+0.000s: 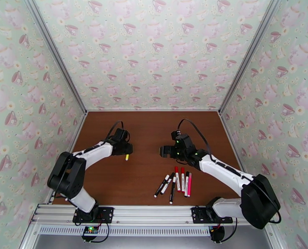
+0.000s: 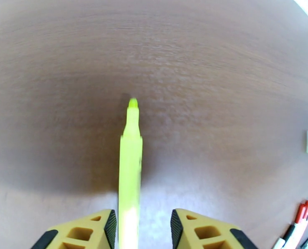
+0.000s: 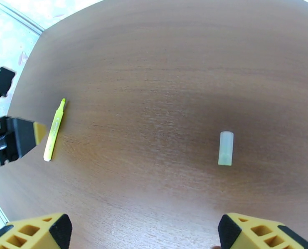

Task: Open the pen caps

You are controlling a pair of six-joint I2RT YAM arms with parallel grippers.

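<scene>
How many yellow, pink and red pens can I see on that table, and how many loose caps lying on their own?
Yellow pen: 1
Pink pen: 1
Red-ended pens: 2
Loose cap, pale: 1
Total: 5

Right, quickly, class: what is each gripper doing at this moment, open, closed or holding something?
Left gripper: open, jaws apart around the yellow pen, not clamping it.
Right gripper: open wide, holding nothing.
</scene>
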